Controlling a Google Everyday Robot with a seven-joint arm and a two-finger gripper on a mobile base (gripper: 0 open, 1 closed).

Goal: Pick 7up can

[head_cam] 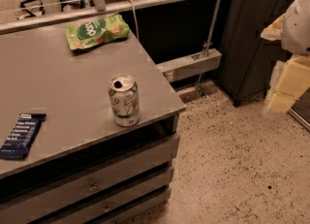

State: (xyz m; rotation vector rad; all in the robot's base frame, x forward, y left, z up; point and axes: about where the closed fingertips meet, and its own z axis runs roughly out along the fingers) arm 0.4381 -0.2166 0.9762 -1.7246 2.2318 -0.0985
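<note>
- Flat grey tabletop [53, 87] fills the left and middle of the view, with slatted grey drawer fronts [97, 182] beneath its front edge.
- Pale speckled stone floor [237, 169] takes up the lower right, beside the table's corner.
- Tall dark cabinet [247, 29] stands on that floor at the upper right, well apart from the table.
- Long grey metal rail [145, 2] runs along the table's far edge, and a shorter grey bracket [191, 64] lies lower down behind the right corner.
- White and pale-yellow robot gripper [286, 89] hangs at the right edge of the view, above the floor and in front of the cabinet. It is well apart from the table and touches nothing on it. It is open.
- Crumpled green snack bag [97, 31] lies flat near the far edge of the tabletop.
- Dark blue wrapped bar [20, 135] lies flat at the left edge of the table.
- Small silvery-white and green aluminium 7up can [124, 100] stands upright near the table's front right edge. Its silver top has a dark opening. It is well apart from the bag and the bar.
</note>
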